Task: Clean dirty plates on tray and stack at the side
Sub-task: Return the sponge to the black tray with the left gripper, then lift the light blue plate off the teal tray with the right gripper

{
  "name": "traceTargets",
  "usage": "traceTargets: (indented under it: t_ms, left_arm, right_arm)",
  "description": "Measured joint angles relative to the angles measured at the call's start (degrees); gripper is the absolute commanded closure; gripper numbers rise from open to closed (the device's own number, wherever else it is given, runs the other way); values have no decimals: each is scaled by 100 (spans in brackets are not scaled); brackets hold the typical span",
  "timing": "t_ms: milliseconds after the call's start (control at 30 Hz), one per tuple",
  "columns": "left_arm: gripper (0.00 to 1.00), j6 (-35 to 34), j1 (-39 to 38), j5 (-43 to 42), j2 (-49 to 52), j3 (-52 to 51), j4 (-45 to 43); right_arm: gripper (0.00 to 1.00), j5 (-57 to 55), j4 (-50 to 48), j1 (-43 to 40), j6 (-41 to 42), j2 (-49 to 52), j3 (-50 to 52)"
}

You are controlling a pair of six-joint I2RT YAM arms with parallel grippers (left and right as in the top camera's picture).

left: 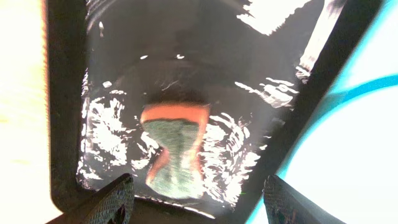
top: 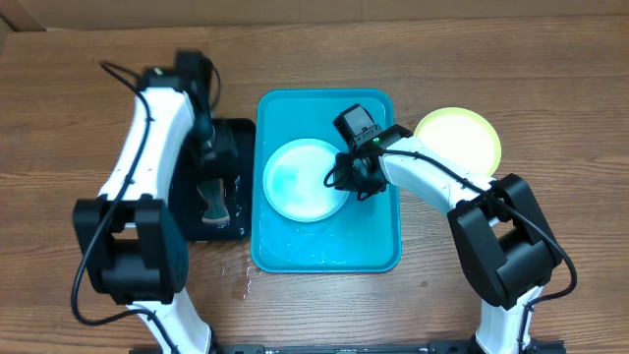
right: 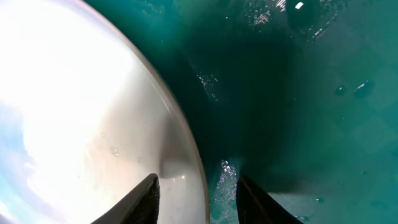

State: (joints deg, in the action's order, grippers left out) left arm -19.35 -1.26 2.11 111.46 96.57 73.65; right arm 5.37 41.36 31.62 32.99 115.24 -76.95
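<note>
Right gripper (right: 196, 190) is seen parted astride the plate (right: 81, 124) rim in the tray (right: 298, 93), nothing clamped yet; rim should be seated deep before closing. Left gripper (left: 199, 190) is held wide open, empty, over the sponge (left: 175, 152).

A brown wood-grain table (top: 550, 88) fills the whole view.

The large tray (top: 373, 251) sits in the middle of the table (top: 550, 98), with one plate (top: 300, 182) lying in its left half. A second plate (top: 462, 138) lies on the table just beside the tray's far right corner. On its left stands a smaller tray (top: 241, 138), a sponge (top: 214, 202) inside it.
</note>
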Motion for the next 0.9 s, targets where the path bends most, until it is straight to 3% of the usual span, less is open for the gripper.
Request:
traceTargets:
  t_ms: [233,267,300,333,600,733,900]
  left_arm:
    - [32,22,208,-686,-813,863,236]
    - [18,22,216,-715,-1051,872,264]
    - [2,52,223,-734,-1257,876,286]
    - [0,55,223,-754,-1480,883,321]
    - [0,42,223,-575,-2632,981,811]
    - [0,42,227,-435,-2680,988,890]
    - [0,39,227,-354,-2625,988,892]
  right_arm:
    - [88,-24,17,-2,-4,0,13]
    - [95,-28,20,0,-13,0,15]
    - [96,-17,15,-2,-42,0,20]
    - [96,2,-9,-2,-2,0,24]
    - [96,-4,398,-74,-74,0,-258]
    - [96,-118,1241,-310,-153,-31,-1180]
    - [96,-216,1375,-413,-153,-229,-2332]
